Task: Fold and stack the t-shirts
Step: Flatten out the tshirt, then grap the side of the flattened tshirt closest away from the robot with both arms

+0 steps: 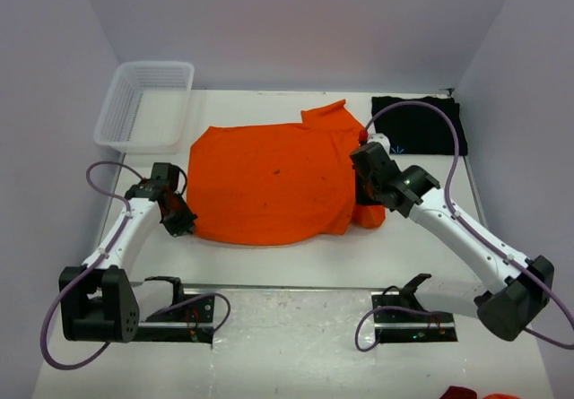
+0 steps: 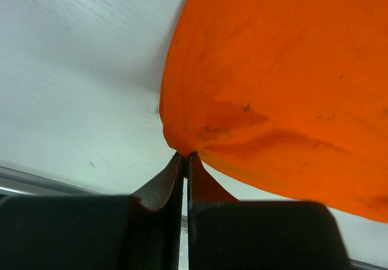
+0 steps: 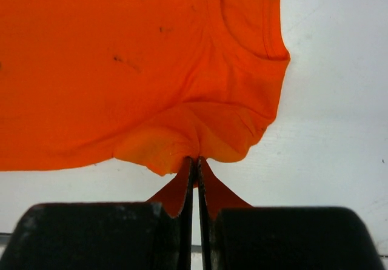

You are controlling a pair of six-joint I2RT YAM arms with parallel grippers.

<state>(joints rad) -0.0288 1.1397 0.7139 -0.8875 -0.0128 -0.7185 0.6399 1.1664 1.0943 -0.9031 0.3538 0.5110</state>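
The orange shirt [image 1: 269, 184] lies spread out in the middle of the table [image 1: 269, 264], mostly flat, with its collar toward the far right and 1 sleeve poking out at the far edge. The black shirt [image 1: 417, 125] sits apart at the far right corner, and looks already bundled into a small dark block, though its folds are too dark to read. A white basket [image 1: 143, 103] stands at the far left, clear of both shirts.

Both arms have hold of the orange shirt. The left gripper [image 2: 185, 156] is pressed shut on the near left corner of the cloth, with a small tuft of orange pinched between its 2 fingers. The right gripper [image 3: 195, 159] is likewise closed tight on a bunched bit of the shirt's right edge, on the collar side.

The step in hand seems to be the first fold of the orange shirt, with the 2 grips already made. The next move likely calls for both arms to lift together, keep the held edge taut between them, and carry it across the shirt to the far side without dragging the whole shirt along the table
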